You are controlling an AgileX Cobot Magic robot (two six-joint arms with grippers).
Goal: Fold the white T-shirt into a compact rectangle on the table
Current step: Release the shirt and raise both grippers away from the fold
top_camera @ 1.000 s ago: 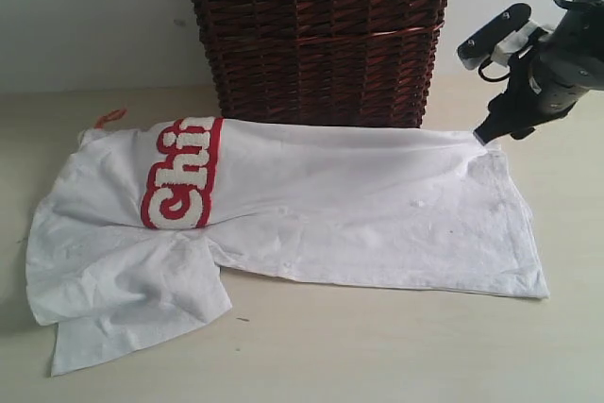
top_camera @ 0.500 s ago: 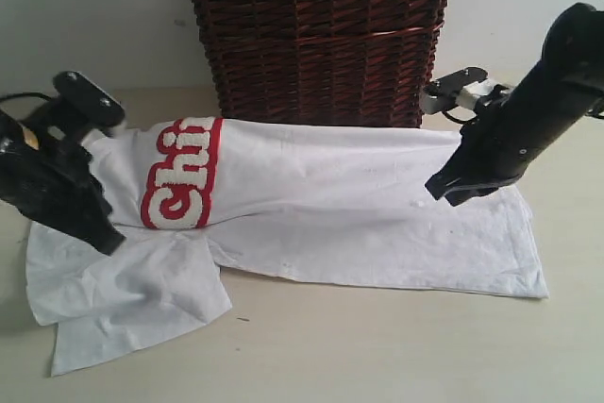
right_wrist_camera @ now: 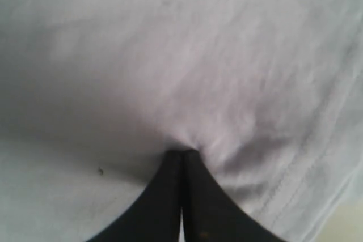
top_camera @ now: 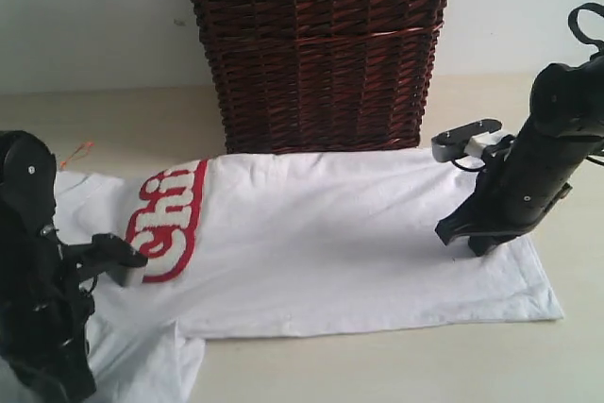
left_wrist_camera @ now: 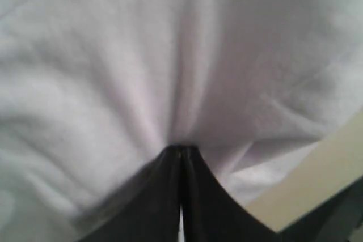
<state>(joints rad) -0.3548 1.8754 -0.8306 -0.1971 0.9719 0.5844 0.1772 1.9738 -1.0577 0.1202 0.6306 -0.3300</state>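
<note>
The white T-shirt lies spread across the pale table, its red-outlined lettering toward the left and its orange collar tag at the far left. My left arm stands over the shirt's left end and hides part of the sleeve. In the left wrist view the left gripper is shut, with white cloth puckered at its tips. My right gripper presses down on the shirt's right part. The right wrist view shows it shut too, pinching a small fold of the fabric.
A tall dark brown wicker basket stands just behind the shirt at the middle of the table. A pale wall runs behind it. Bare table shows in front of the shirt's hem and to the right of it.
Both arms have come down onto the shirt and closed on it. The shirt has slid toward the table's front, away from the basket, and lies flatter, with its front edge lower in view.
</note>
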